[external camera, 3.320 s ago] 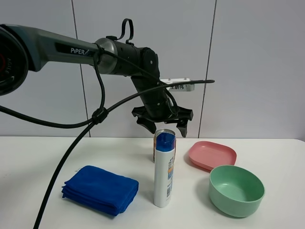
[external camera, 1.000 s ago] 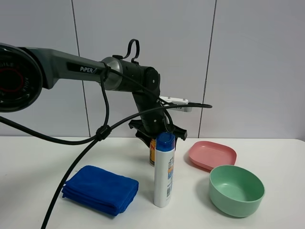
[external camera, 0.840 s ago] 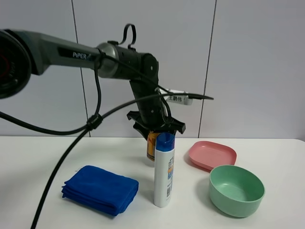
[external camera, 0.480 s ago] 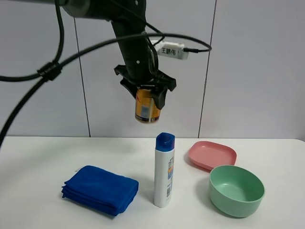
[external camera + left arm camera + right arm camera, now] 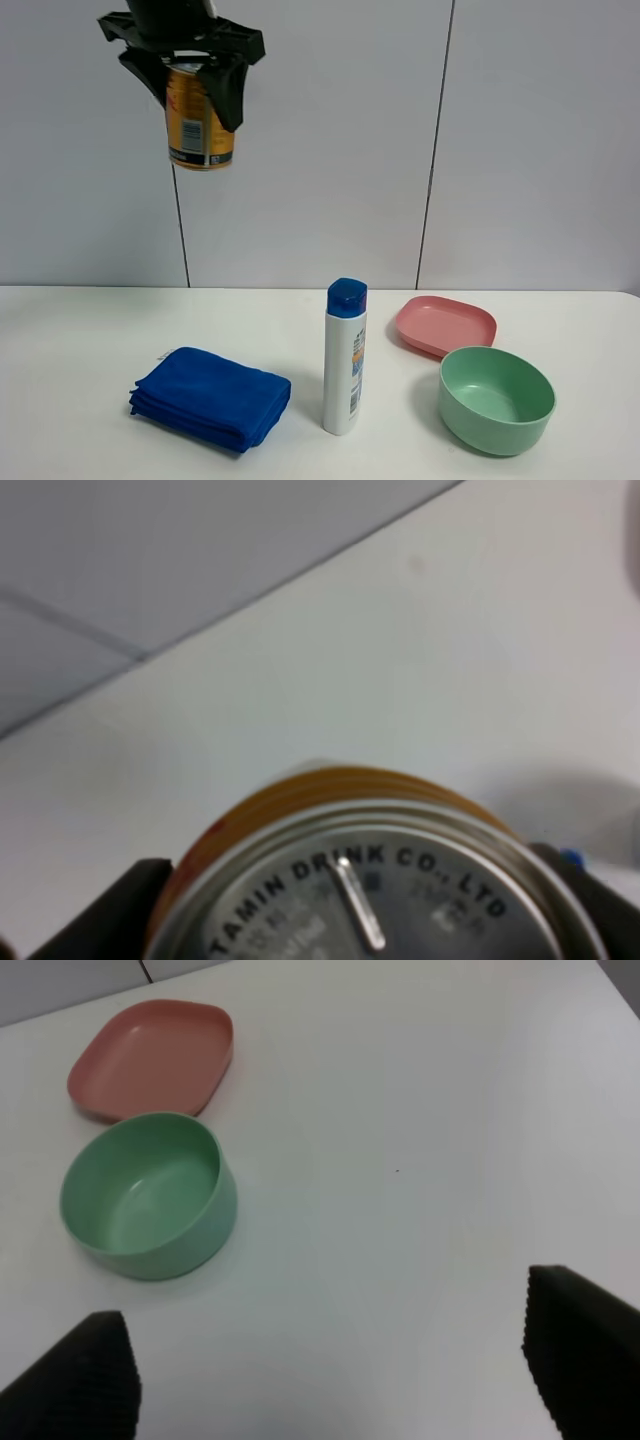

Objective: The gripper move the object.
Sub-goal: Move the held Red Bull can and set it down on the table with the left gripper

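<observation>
My left gripper (image 5: 190,70), a black claw, is shut on the golden-orange can (image 5: 200,120) and holds it upright high above the table, at the upper left of the exterior view. In the left wrist view the can's silver pull-tab top (image 5: 380,900) fills the lower part, with a black finger (image 5: 100,920) at each side. My right gripper (image 5: 330,1380) is open and empty over bare table; it does not show in the exterior view.
On the white table (image 5: 80,340) stand a tall white bottle with a blue cap (image 5: 344,360), a folded blue cloth (image 5: 210,397), a pink plate (image 5: 445,325) and a green bowl (image 5: 496,398). The right wrist view shows the bowl (image 5: 150,1195) and plate (image 5: 150,1058).
My left gripper closed on the can behind the bottle, lifted it off the table and carried it up and to the left. The arm has mostly left the exterior view.
</observation>
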Action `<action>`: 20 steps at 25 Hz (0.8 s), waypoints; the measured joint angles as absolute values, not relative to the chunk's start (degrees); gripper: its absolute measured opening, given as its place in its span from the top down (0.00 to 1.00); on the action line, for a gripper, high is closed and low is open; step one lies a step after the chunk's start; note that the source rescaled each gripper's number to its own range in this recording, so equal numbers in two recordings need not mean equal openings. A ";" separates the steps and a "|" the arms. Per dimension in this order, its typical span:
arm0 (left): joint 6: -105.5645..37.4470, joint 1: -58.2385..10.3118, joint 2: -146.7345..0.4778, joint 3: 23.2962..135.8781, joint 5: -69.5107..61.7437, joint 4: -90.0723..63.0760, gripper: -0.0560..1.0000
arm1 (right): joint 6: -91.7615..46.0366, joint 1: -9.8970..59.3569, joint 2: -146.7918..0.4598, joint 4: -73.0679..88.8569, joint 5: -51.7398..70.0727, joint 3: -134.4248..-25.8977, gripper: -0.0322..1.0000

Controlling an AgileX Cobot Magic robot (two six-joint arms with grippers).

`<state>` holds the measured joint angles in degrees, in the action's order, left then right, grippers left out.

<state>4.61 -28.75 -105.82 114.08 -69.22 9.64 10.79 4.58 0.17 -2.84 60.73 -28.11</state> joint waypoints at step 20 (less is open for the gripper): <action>16.38 -22.25 -80.94 59.65 -50.88 1.69 0.94 | 10.79 4.58 0.17 -2.84 60.73 -28.11 0.00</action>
